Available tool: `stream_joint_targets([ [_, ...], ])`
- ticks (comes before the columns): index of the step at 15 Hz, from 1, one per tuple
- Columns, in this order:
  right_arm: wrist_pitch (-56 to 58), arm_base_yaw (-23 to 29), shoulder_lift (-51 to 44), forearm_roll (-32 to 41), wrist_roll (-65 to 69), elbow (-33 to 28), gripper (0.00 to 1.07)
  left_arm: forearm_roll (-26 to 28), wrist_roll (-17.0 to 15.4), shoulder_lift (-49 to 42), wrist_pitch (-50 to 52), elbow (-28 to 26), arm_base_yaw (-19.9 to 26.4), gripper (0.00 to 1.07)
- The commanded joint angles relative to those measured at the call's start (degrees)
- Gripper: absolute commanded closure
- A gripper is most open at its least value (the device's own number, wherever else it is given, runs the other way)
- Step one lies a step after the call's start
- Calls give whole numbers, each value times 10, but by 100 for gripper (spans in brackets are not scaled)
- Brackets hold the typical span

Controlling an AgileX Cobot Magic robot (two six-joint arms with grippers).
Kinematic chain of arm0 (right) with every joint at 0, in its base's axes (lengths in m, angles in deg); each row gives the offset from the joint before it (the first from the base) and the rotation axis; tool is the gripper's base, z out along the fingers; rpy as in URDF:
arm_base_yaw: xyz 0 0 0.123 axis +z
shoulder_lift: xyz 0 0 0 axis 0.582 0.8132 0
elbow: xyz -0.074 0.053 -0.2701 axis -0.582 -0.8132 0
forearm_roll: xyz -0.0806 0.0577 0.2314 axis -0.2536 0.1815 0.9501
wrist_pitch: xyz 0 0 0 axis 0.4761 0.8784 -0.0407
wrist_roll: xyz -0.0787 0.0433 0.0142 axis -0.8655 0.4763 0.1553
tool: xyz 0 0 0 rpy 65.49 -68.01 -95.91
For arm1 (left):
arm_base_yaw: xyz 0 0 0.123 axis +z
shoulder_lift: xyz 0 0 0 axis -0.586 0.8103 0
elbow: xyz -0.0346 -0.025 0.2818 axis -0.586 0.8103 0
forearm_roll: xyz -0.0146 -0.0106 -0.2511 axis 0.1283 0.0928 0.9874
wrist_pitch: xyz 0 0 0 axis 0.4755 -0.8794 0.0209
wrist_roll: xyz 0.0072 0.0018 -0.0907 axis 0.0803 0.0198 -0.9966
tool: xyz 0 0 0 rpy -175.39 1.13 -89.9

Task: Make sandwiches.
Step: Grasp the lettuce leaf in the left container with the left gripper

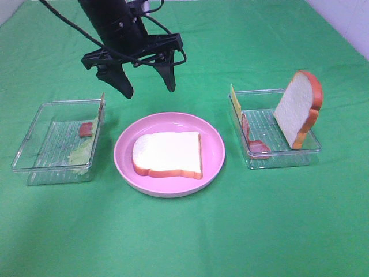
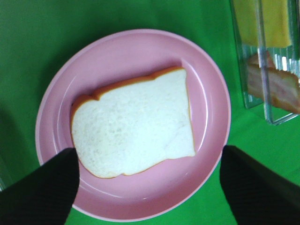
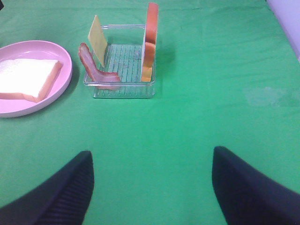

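Observation:
One white bread slice [image 1: 168, 154] with an orange-brown crust lies flat on the pink plate [image 1: 213, 144]. My left gripper [image 1: 149, 89] hangs open above the plate's far side, holding nothing. In the left wrist view its fingers [image 2: 42, 192] flank the bread slice [image 2: 133, 126] on the plate [image 2: 140, 51] from above. A second bread slice [image 1: 298, 109] stands upright in the right tray [image 1: 277, 158], with a yellow cheese slice [image 1: 234, 104] and bacon [image 1: 253, 144]. My right gripper [image 3: 152, 187] is open over bare green cloth, well short of that tray [image 3: 123, 89].
A clear tray [image 1: 34, 127] to the left of the plate holds pale green lettuce [image 1: 81, 153] and a bacon strip [image 1: 86, 130]. Green cloth covers the table. The right arm does not show in the exterior view.

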Motion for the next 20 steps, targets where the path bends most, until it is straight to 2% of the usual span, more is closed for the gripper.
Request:
stream_joint_targets([
  [1,-5,-3,-9,1,-5,-1,39,-1,-28,-13,-46,-24,-2,28],
  [2,-5,-3,-9,1,-5,-1,39,-9,-30,-23,-46,-25,-2,28],
  [5,-5,-3,-9,1,-5,-1,39,-77,-33,-66,-46,-21,-2,30],
  [8,-5,-3,-9,2,-5,-1,39,-113,-39,-112,-46,-9,-2,30],
  [11,-5,-3,-9,2,-5,-1,39,-175,-66,-167,-46,66,-2,30],
  [13,-5,-3,-9,2,-5,-1,39,-167,-97,-195,-46,153,-2,30],
  [16,-5,-3,-9,2,-5,-1,39,-181,-102,-203,-46,244,-2,30],
  [17,-5,-3,-9,2,-5,-1,39,-202,-116,-198,-46,272,-2,30],
  [20,-5,-3,-9,2,-5,-1,39,-222,-135,-169,-26,289,-2,30],
])
